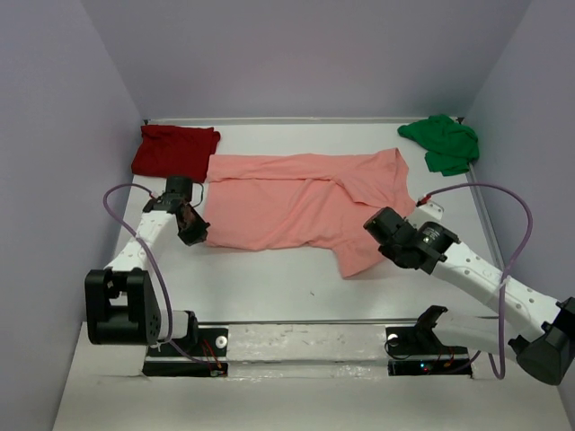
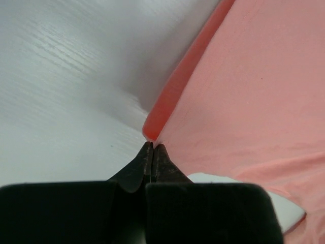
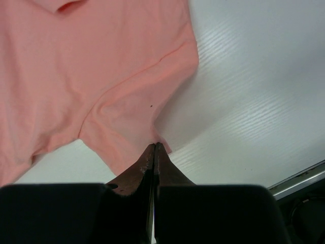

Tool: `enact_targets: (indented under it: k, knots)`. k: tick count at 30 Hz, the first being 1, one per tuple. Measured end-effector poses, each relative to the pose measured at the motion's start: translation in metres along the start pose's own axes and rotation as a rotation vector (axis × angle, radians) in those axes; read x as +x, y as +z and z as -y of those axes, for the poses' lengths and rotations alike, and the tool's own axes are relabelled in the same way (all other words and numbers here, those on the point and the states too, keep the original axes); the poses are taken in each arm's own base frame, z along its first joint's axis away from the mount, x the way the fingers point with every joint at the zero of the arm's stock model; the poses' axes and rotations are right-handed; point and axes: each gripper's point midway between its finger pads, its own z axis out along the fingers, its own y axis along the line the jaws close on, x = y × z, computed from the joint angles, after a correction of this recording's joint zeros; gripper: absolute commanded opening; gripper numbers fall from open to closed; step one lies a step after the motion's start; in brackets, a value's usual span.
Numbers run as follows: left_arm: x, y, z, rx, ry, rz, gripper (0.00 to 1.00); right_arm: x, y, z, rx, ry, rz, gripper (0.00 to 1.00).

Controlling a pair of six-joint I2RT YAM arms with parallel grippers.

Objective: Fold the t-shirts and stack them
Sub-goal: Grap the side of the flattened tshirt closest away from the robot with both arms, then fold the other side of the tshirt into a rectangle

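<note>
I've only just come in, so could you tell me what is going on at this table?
Both arms are working on the pink shirt, which lies spread out in the middle of the table. The left gripper is shut on its near left corner, and the right gripper is shut on cloth at its near right end. The red shirt looks folded in the far left corner. The green shirt lies crumpled at far right.

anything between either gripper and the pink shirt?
No: the left gripper and right gripper are each shut on an edge of the salmon-pink t-shirt; the dark red t-shirt and green t-shirt sit in the far corners.
</note>
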Motion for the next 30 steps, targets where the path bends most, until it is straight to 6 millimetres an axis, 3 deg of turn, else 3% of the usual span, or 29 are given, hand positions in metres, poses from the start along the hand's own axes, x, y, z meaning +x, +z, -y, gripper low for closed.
enact_targets:
  k: [5,9,13,18,23,30]
  knots:
    - [-0.003,-0.023,0.000,0.041,-0.008,0.042,0.00,-0.020,-0.006,-0.004,0.026,-0.029,0.060,0.00]
    - [-0.001,-0.030,-0.004,0.043,-0.014,0.039,0.00,-0.026,-0.011,0.009,0.067,-0.038,0.081,0.00]
    - [0.004,-0.028,-0.009,0.029,-0.018,0.019,0.00,-0.031,-0.014,0.021,0.118,-0.023,0.099,0.00]
    - [0.003,-0.026,-0.013,0.016,-0.026,0.009,0.00,-0.039,-0.010,0.011,0.163,0.003,0.136,0.00]
    - [-0.001,-0.016,-0.025,-0.025,-0.046,-0.012,0.00,-0.043,-0.006,0.015,0.197,-0.023,0.157,0.00]
    - [-0.007,-0.011,-0.034,-0.053,-0.058,-0.017,0.00,-0.066,0.008,0.029,0.290,-0.119,0.197,0.00]
